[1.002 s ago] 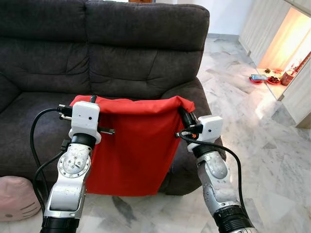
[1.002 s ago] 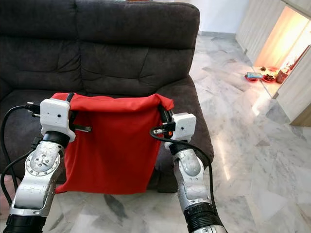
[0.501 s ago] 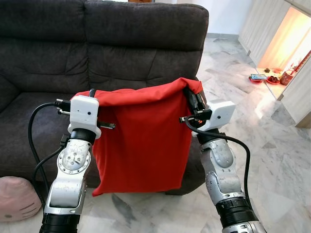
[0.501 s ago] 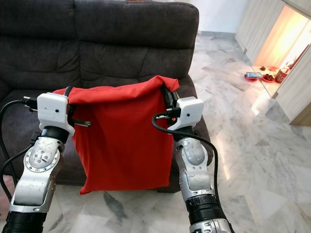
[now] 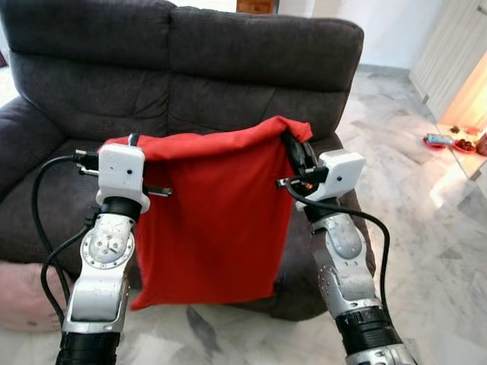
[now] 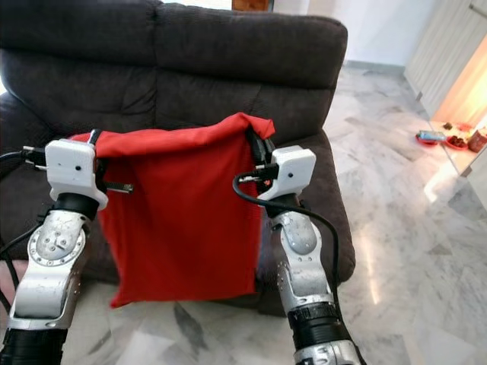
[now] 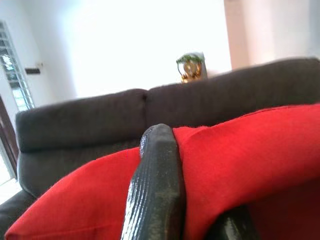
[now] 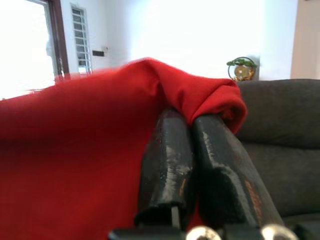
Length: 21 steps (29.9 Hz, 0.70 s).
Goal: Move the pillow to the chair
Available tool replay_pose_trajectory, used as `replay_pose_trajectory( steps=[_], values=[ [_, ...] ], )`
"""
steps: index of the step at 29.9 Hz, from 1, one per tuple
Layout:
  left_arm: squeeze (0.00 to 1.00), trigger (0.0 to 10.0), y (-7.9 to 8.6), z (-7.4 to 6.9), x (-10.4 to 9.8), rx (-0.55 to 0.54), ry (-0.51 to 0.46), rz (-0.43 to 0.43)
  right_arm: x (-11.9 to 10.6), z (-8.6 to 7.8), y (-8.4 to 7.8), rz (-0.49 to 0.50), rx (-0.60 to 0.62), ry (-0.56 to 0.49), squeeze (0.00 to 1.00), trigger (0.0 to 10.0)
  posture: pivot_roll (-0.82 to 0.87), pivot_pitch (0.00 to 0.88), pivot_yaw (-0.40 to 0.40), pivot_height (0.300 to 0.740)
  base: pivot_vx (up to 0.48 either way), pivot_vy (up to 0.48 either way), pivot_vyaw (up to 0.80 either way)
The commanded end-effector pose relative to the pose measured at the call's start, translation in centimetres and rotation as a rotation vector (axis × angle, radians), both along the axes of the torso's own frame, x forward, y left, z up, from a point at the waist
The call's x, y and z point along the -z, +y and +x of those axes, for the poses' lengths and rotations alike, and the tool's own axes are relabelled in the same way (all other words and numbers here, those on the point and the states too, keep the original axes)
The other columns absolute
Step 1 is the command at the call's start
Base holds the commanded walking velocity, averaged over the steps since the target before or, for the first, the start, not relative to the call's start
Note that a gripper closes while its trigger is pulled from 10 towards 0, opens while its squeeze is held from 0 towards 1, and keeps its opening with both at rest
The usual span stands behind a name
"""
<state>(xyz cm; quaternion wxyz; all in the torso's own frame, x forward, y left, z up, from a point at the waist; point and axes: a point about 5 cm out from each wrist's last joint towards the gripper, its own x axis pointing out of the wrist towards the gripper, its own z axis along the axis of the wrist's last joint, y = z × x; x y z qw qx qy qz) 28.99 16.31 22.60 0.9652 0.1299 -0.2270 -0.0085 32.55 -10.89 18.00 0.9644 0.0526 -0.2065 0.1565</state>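
A flat red pillow (image 5: pixel 213 220) hangs in the air in front of a dark grey sofa (image 5: pixel 190 84), held by its top edge at both upper corners. My left gripper (image 5: pixel 133 142) is shut on the top left corner, and one black finger (image 7: pixel 155 185) lies over the red cloth in the left wrist view. At the top right corner my right gripper (image 5: pixel 293 144) is shut on the cloth, which folds over the fingertips (image 8: pixel 172 155) in the right wrist view. The pillow hides the sofa's front seat edge.
The sofa fills the space ahead, its right armrest (image 5: pixel 346 179) just behind my right arm. A pink cushion (image 5: pixel 27 293) lies on the floor at the lower left. Marble floor (image 5: pixel 426 228) stretches to the right, with small items (image 5: pixel 449 139) on a low lit ledge.
The camera view has shifted, so the sofa now sits more to the right and lower. Both grippers still hold the pillow, whose top edge now slants up to the right.
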Motion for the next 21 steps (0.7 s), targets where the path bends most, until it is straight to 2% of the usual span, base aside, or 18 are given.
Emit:
replay_pose_trajectory(
  steps=[1, 7, 12, 21],
  values=[
    [0.00, 10.0, -0.1, -0.5, -2.3, 0.004, -0.108, 0.011, -2.1, -0.2, 0.5, 0.031, -0.014, -0.085, 0.00, 10.0, 0.17, 0.002, -0.053, 0.740, 0.277, 0.000, 0.00],
    [0.00, 10.0, -0.2, -0.5, -2.6, 0.013, -0.113, 0.011, -2.0, -0.1, 0.5, 0.035, -0.013, -0.072, 0.00, 10.0, 0.17, 0.000, -0.052, 0.740, 0.284, 0.000, 0.00],
    [0.00, 10.0, -0.1, -0.5, -2.8, 0.015, -0.118, 0.014, -2.0, -0.1, 0.5, 0.035, -0.019, -0.066, 0.00, 10.0, 0.17, 0.000, -0.054, 0.740, 0.282, 0.000, -0.77],
    [0.00, 10.0, 0.4, -0.6, -3.7, 0.003, -0.142, 0.017, -2.5, -0.2, 0.8, 0.034, -0.028, -0.087, 0.00, 10.0, 0.18, 0.000, -0.061, 0.740, 0.283, 0.000, 0.00]
  ],
)
